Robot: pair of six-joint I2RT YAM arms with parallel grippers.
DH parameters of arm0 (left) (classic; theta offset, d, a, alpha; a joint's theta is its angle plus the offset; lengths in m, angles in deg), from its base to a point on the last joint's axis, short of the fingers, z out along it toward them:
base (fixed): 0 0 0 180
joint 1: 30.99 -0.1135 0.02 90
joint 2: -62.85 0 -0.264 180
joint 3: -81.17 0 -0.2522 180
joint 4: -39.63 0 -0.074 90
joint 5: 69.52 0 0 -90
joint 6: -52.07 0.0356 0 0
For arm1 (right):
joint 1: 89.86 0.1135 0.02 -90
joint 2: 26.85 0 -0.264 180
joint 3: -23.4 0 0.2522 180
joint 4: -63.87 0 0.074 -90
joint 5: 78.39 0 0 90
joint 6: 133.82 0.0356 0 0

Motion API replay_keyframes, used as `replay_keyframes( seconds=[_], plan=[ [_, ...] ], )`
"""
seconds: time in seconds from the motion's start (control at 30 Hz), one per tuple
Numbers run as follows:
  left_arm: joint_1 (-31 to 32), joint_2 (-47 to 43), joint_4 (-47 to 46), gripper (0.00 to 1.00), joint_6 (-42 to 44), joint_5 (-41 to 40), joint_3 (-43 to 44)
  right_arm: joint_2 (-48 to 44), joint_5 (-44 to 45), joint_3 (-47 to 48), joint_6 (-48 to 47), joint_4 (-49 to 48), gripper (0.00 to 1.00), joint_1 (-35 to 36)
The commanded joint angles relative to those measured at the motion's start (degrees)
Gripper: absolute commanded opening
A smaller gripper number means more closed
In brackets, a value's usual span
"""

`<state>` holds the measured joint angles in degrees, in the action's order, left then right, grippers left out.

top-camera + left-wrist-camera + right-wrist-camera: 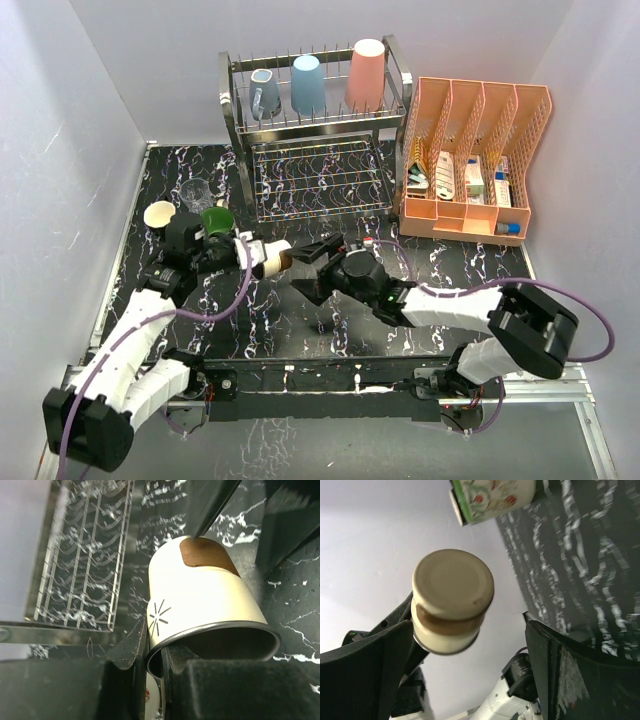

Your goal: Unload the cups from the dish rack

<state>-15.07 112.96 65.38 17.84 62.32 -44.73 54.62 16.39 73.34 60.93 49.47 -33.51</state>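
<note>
Top external view, left to right: the left gripper (pixel 248 256) pinches the rim of the cream cup (pixel 272 256), holding it sideways with its base toward the right gripper (pixel 306 272), whose fingers stand wide apart around it, probably mid-handover. Behind, three cups (pixel 308 84) sit on the dish rack (pixel 320 185).
</note>
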Motion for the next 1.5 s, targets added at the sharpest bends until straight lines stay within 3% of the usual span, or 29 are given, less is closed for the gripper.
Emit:
replay_keyframes(
  seconds=[0.0,0.2,0.47,0.73,0.77,0.9,1.0,1.27,1.47],
  plan=[
    [1.1,5.5,6.4,0.0,-2.3,-5.7,5.7,-7.5,4.4,-5.5,-2.2,4.4,0.98,-2.6],
    [6.0,17.0,15.8,0.0,-2.7,-15.8,12.4,-18.3,8.8,-11.0,-6.1,15.3,0.98,-5.9],
    [9.3,35.3,27.8,0.0,-3.5,-24.7,23.7,-33.7,17.3,-8.8,-16.8,34.5,0.98,-10.6],
    [10.6,44.3,29.6,0.0,-6.6,-28.3,32.6,-36.2,21.3,0.3,-28.5,45.2,0.98,-12.6],
    [10.8,44.7,29.7,0.03,-6.7,-28.6,33.3,-35.7,21.8,1.9,-30.3,46.2,0.98,-12.7],
    [10.9,45.2,31.1,0.37,-6.5,-27.9,35.9,-32.6,24.4,10.5,-38.6,52.4,0.98,-12.7],
    [11.0,44.8,31.9,0.5,-6.7,-27.5,37.7,-29.3,26.8,18.1,-45.8,56.7,0.98,-12.8],
    [11.0,41.4,35.7,0.56,-8.7,-25.7,43.4,-20.0,33.3,40.8,-67.3,61.2,0.98,-12.7],
    [10.9,34.7,42.9,0.63,-7.4,-19.8,41.7,-9.7,35.9,57.4,-82.6,54.5,0.98,-13.4]
  ],
)
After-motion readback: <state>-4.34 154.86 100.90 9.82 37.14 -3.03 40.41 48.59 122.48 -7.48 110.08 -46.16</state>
